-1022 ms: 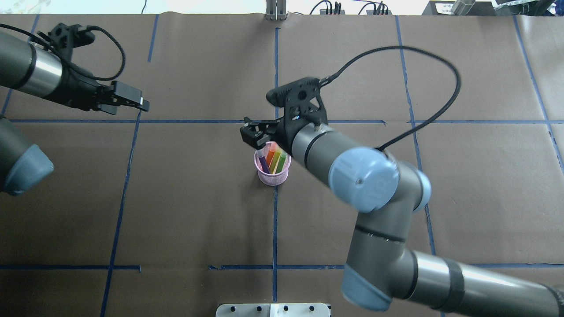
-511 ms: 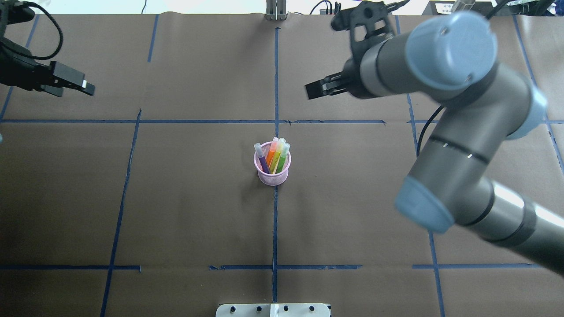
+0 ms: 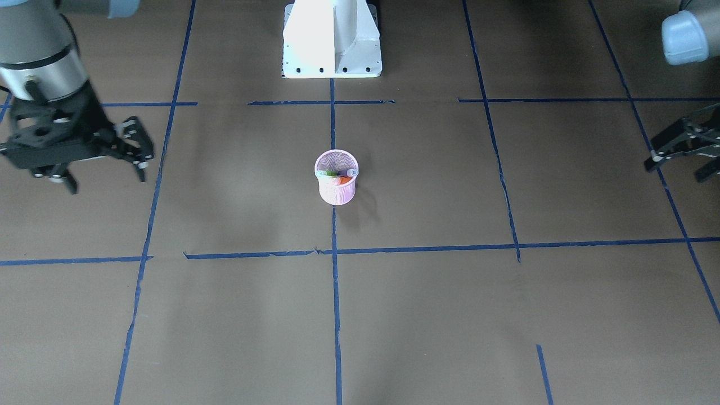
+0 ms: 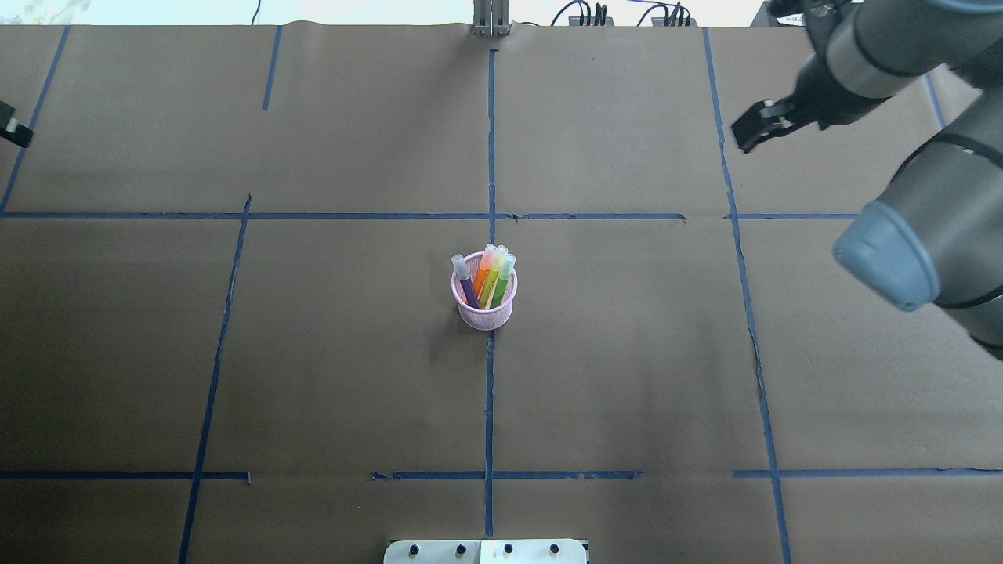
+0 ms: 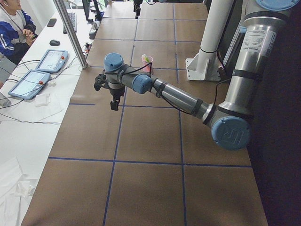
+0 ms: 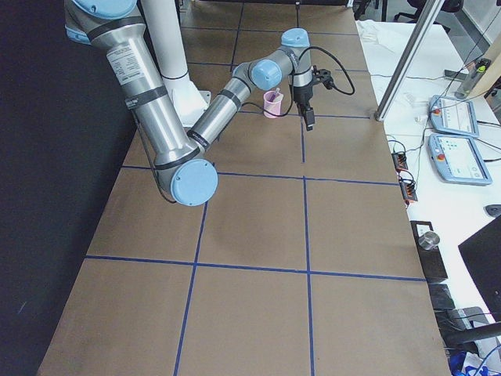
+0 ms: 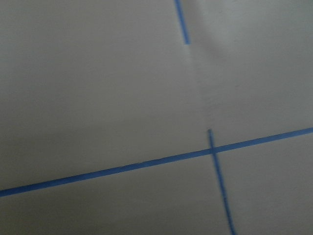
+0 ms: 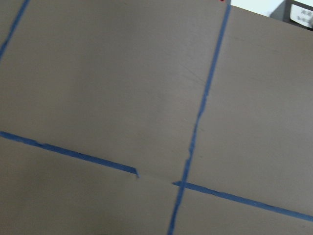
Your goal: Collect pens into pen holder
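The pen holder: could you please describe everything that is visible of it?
The pen holder is a small round pink cup of wire mesh with a solid rim, slightly tapered downward. It stands upright on the brown-paper table, on the central blue tape line. Four pens lean inside it, caps above the rim. Nothing else touches it.

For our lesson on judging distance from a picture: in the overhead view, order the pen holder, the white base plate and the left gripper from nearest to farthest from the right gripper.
Measured from the right gripper, upper right of the view:
1. pen holder, table centre.
2. white base plate, bottom edge, centre.
3. left gripper, far left edge, barely in view.
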You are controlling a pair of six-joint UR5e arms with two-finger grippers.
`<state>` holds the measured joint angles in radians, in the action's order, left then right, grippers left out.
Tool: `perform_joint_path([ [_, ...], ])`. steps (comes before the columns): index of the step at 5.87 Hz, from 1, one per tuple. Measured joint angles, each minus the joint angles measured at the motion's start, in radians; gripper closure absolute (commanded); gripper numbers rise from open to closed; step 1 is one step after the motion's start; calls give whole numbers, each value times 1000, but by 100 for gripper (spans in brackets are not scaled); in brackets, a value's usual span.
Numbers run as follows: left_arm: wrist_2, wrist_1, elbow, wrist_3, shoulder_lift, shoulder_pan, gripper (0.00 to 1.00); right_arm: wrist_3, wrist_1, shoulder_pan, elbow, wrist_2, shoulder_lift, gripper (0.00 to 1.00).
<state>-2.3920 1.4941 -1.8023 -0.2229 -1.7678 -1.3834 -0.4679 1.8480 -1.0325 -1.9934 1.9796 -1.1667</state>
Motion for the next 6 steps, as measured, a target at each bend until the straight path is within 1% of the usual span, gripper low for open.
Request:
perform_joint_path([
  [1,1,-135,14,119,1,-82,0,152,41,-109,18,79,-87,0],
  [2,2,-211,33,187,20,-151,0,310,48,-231,72,186,-170,0],
  [3,4,-237,62,244,74,-198,0,446,34,-352,149,295,-238,0],
  [4,4,-237,99,326,132,-230,0,512,-32,-448,236,395,-303,0],
  [5,4,-231,145,387,166,-253,0,533,-139,-503,315,453,-356,0],
  [6,3,-206,204,407,182,-261,0,537,-223,-523,364,465,-388,0],
])
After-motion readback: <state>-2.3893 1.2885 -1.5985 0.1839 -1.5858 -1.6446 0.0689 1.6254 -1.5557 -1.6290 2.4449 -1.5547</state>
